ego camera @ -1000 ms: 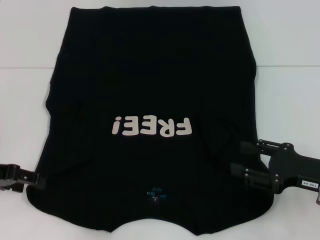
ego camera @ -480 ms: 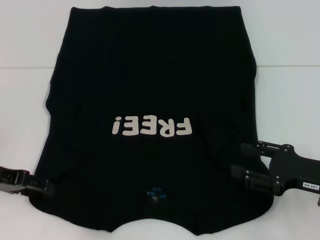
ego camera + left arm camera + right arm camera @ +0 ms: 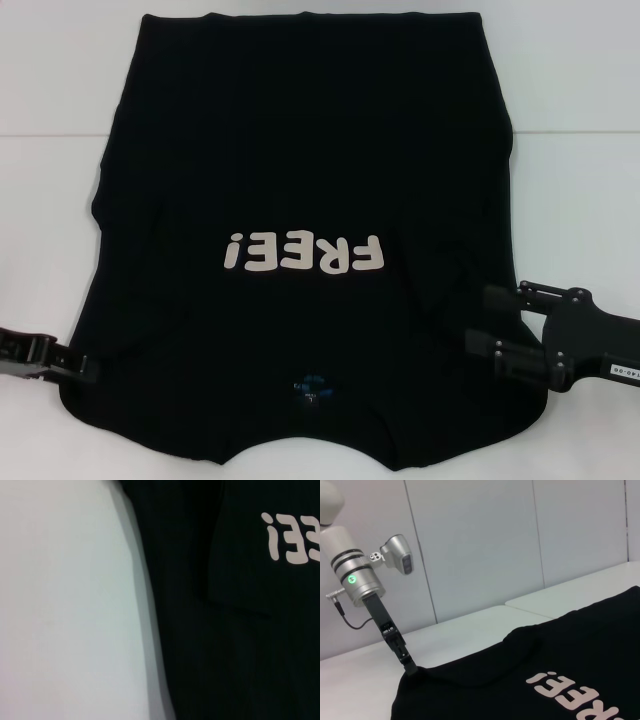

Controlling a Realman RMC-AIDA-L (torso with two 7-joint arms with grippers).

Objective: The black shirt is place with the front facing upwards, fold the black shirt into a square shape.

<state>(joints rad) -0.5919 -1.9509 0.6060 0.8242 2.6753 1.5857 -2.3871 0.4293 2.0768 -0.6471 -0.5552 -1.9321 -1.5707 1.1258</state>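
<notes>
The black shirt [image 3: 310, 150] lies spread flat, front up, with its cream "FREE!" lettering [image 3: 305, 253] upside down to me and its blue neck label [image 3: 310, 388] near the front edge. My left gripper [image 3: 88, 368] sits low at the shirt's near left corner, its tip touching the cloth edge; the right wrist view shows that left gripper [image 3: 410, 669] pointing down onto the shirt [image 3: 560, 650]. My right gripper [image 3: 488, 322] stands open over the shirt's near right shoulder, holding nothing. In the left wrist view the shirt [image 3: 240, 630] and a few of its letters show.
The white table [image 3: 580, 180] shows bare strips on both sides of the shirt, with a seam running across it at the back. A pale panelled wall [image 3: 485, 540] stands behind the table.
My left gripper has dipped slightly at the shirt's near left edge. The right gripper has risen slightly toward the near right. The shirt lies as before.
</notes>
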